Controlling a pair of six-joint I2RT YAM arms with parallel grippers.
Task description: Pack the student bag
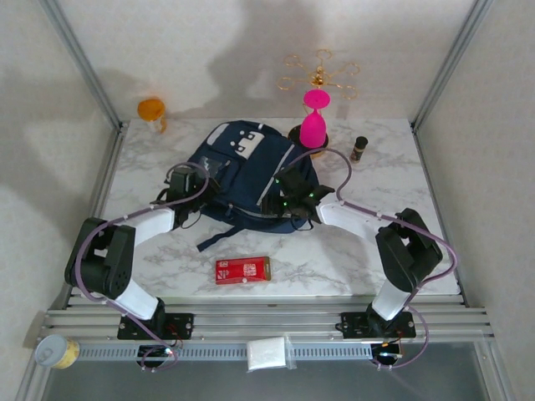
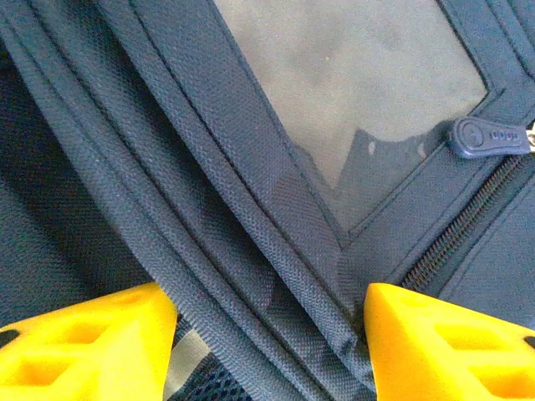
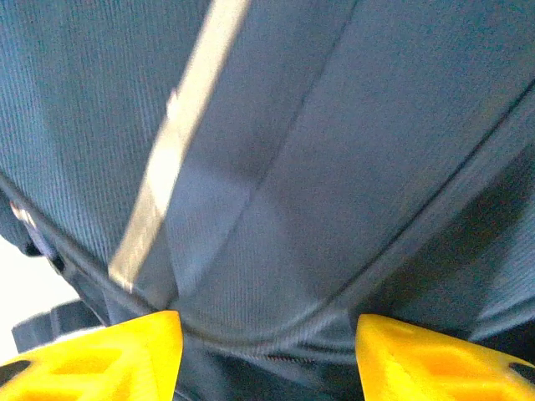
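While one student bag (image 1: 242, 167) lay near one red packet (image 1: 243, 270), both left gripper (image 2: 269, 322) and right gripper (image 3: 267, 334) stood spread.

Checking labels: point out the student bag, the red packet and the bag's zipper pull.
student bag (image 1: 241, 171): top external view, navy front panel.
red packet (image 1: 243, 270): top external view, middle of its top face.
zipper pull (image 2: 489, 138): left wrist view, blue rubber tab.

red box (image 1: 243, 270) front-centre | orange jar (image 1: 152, 111) back-left | pink vase (image 1: 314, 117) back | dark bottle (image 1: 360, 148) back-right
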